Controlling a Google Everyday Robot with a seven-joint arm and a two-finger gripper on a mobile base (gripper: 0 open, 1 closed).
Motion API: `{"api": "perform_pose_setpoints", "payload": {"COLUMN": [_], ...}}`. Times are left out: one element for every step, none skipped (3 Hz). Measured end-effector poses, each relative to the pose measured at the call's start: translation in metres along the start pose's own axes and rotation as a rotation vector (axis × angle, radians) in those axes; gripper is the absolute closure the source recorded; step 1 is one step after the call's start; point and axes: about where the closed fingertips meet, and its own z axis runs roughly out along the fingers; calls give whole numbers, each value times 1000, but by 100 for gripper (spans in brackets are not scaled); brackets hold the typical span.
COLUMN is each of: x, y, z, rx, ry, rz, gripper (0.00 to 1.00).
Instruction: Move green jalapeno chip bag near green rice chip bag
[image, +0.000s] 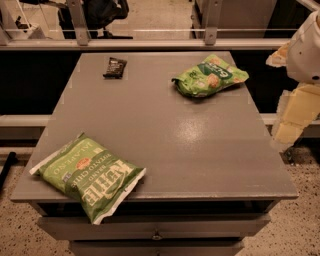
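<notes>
The green jalapeno chip bag (89, 176) lies flat at the table's front left corner. It has white edges, white block lettering and a small red emblem, and its lower end overhangs the front edge. The green rice chip bag (210, 75) is smaller and lime green, with pale round snacks pictured on it. It lies at the back right of the table. My gripper (295, 115) hangs off the table's right side, beyond its edge and clear of both bags. It holds nothing that I can see.
A small dark packet (115, 67) lies at the back left of the grey table (165, 135). A drawer front (155, 227) runs under the front edge. A rail (150, 44) and glass stand behind the table.
</notes>
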Motion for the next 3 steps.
{"api": "perform_pose_setpoints", "payload": {"x": [0, -9, -39], "y": [0, 9, 37], "z": [0, 8, 32], "rx": [0, -15, -78], "ry": [0, -15, -78], "rz": [0, -7, 14], "gripper": [0, 0, 0]}}
